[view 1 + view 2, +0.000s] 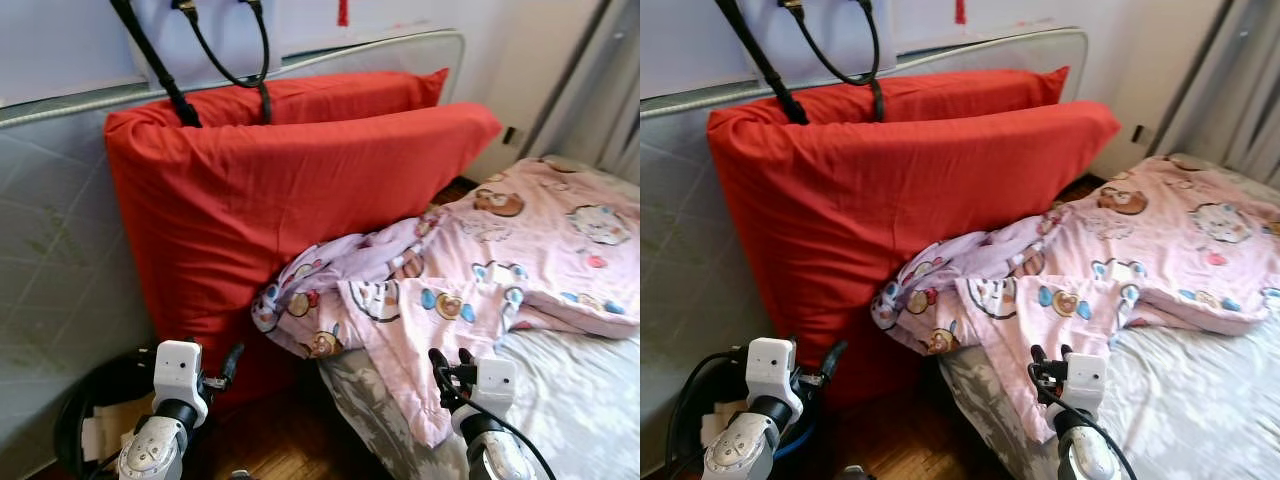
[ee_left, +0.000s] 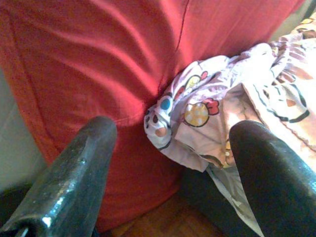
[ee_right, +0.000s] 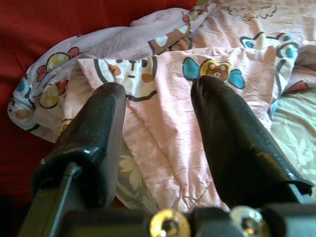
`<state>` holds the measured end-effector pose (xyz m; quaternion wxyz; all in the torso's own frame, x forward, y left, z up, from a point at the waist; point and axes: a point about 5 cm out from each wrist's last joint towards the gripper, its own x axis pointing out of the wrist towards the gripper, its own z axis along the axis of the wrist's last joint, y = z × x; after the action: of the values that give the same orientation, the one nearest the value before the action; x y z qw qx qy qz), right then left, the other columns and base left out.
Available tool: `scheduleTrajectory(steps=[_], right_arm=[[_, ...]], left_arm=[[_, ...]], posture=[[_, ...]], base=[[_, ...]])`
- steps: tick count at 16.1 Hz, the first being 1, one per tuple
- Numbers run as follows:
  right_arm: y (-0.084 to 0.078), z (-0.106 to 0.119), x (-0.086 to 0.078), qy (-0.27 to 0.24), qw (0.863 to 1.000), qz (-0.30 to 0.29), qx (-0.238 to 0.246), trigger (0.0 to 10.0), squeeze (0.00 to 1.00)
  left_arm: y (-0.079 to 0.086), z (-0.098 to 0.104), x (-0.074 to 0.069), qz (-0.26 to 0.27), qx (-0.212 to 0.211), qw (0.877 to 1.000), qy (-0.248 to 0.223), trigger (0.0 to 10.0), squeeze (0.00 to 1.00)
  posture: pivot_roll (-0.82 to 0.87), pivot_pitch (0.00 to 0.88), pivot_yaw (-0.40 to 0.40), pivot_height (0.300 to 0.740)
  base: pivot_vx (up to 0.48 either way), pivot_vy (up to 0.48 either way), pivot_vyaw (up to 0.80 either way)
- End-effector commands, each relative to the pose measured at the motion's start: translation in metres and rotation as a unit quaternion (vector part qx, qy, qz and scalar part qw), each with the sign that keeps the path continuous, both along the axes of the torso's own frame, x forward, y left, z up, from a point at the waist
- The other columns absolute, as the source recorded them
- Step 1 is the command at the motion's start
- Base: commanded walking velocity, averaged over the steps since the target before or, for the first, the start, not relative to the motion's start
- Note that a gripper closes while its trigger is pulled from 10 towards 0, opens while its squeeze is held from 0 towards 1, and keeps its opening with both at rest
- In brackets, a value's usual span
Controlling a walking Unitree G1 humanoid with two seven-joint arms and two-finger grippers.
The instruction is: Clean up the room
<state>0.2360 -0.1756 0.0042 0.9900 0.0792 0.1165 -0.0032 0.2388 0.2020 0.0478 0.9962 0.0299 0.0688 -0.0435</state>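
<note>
Facing the bed, I judge the step in hand is reaching for the rumpled pink cartoon-print blanket [image 1: 470, 270], which spills off the mattress [image 1: 590, 400] edge against the folded red mattress pad propped by the wall. My right gripper [image 1: 452, 372] hovers just short of its hanging corner, fingers parted, holding nothing. My left gripper [image 2: 168, 148] is likewise spread and empty, aimed at the bunched end by the pad. Next I'd need to close in and pinch the hem.

Silver arms w/ white wrist blocks, black cabling. Left end effector [image 2: 173, 163], right end effector [image 3: 163, 128]: glossy black fingers, brass screws at base.
</note>
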Motion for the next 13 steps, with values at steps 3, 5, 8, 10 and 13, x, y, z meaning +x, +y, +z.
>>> scheduleTrajectory(steps=[3, 5, 8, 10, 13], right_arm=[[0.0016, 0.0005, 0.0007, -0.007, 1.0, 0.0, 0.01, 10.0, 0.0], [0.0019, -0.0002, 0.0001, -0.004, 1.0, -0.002, 0.009, 10.0, 0.0], [0.0024, -0.0022, -0.0008, 0.0, 1.0, -0.002, 0.01, 10.0, 0.0], [0.0032, -0.0025, -0.0009, 0.0, 1.0, -0.002, 0.012, 10.0, 0.0], [0.0048, -0.0039, -0.0014, 0.002, 1.0, 0.001, 0.013, 10.0, 0.0]], left_arm=[[0.0001, 0.0029, 0.0007, -0.002, 0.006, 1.0, 0.0, 10.0, 0.0], [0.001, 0.0023, -0.0003, -0.002, 0.008, 1.0, 0.003, 10.0, 0.0], [0.0019, 0.002, -0.0007, -0.002, 0.01, 1.0, 0.004, 10.0, 0.0], [0.0021, 0.002, -0.0006, -0.003, 0.01, 1.0, 0.005, 10.0, 0.0], [0.0024, 0.0021, -0.0005, -0.004, 0.009, 1.0, 0.007, 10.0, 0.0]], posture=[[0.03, 0.0, -0.032, 0.65], [0.03, 0.0, -0.031, 0.65], [0.03, 0.001, -0.028, 0.65], [0.03, 0.001, -0.026, 0.65], [0.04, 0.002, -0.024, 0.65]], base=[[0.0, 0.0, 0.0], [0.0, 0.0, 0.0], [0.0, 0.0, 0.0], [0.0, 0.0, 0.0], [0.0, 0.0, 0.0]])
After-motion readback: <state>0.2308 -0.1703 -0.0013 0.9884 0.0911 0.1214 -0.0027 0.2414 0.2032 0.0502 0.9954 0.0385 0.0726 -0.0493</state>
